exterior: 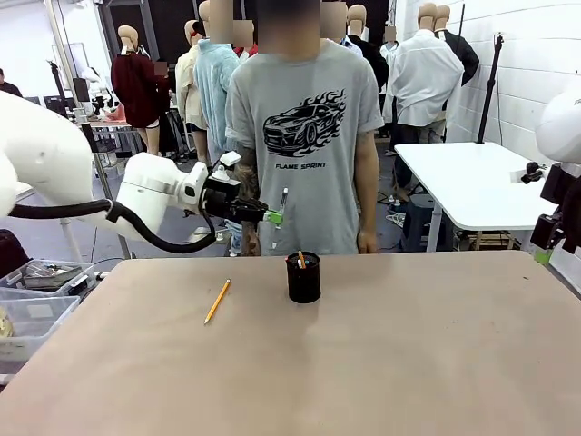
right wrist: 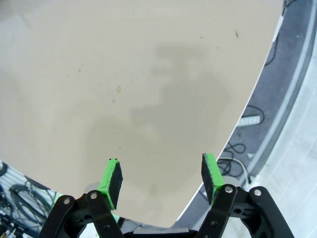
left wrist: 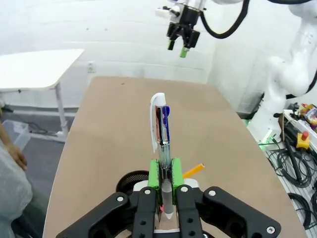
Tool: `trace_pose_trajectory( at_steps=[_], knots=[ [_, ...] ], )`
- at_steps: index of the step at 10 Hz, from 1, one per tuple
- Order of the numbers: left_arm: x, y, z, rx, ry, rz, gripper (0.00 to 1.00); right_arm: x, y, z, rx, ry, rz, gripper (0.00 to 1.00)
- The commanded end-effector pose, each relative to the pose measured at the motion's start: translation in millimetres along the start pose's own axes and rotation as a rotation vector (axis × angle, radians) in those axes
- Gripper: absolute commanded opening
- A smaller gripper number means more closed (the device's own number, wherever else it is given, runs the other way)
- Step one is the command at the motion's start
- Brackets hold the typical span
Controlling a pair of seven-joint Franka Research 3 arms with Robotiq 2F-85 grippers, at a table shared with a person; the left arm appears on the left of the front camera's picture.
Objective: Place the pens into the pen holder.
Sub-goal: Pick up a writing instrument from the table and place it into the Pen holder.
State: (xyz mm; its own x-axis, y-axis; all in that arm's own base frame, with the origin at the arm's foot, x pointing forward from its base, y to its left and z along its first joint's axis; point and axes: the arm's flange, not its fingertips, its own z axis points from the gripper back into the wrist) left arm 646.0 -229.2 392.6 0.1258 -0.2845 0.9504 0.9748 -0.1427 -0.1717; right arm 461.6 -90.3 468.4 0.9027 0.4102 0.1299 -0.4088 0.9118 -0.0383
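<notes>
Carrying step: the left gripper (exterior: 272, 216), clamped on an upright silver-white plastic pen (exterior: 283, 203), hangs above and left of the black cylindrical mesh pen holder (exterior: 304, 278); the right gripper (right wrist: 161, 171) gapes empty. The next move probably calls for centring the pen over the holder's mouth, then lowering and releasing.

The white left arm (exterior: 154, 191) reaches in level and high above the desk (exterior: 408, 363). Its wrist is turned sideways, so the black left gripper with green pads (exterior: 270, 216) points toward the middle. Seen from that wrist, its fingers (left wrist: 154, 173) are pressed together on a silver-white pen (left wrist: 161, 124), which sticks out past the pads. The white right arm (exterior: 563, 127) is raised at the desk's right edge. The black, green-padded right gripper (right wrist: 161, 173) faces down over the desk's edge, its fingers (right wrist: 112, 176) spread wide apart.
</notes>
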Motion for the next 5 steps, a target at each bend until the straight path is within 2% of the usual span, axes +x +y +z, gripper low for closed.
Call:
trace_pose_trajectory(
  at_steps=[1, 2, 5],
  knots=[
    [7, 15, -14, -0.076, -0.002, -0.079, 0.0, -2, -1, -3, -0.023, -0.001, 0.017, 0.8],
    [4, 20, -26, -0.134, -0.013, -0.1, 0.0, -2, -1, -3, -0.023, -0.001, 0.017, 0.8],
    [-4, 32, -51, -0.152, -0.037, -0.123, 0.0, -2, -1, -3, -0.023, -0.001, 0.017, 0.8]
  ],
)
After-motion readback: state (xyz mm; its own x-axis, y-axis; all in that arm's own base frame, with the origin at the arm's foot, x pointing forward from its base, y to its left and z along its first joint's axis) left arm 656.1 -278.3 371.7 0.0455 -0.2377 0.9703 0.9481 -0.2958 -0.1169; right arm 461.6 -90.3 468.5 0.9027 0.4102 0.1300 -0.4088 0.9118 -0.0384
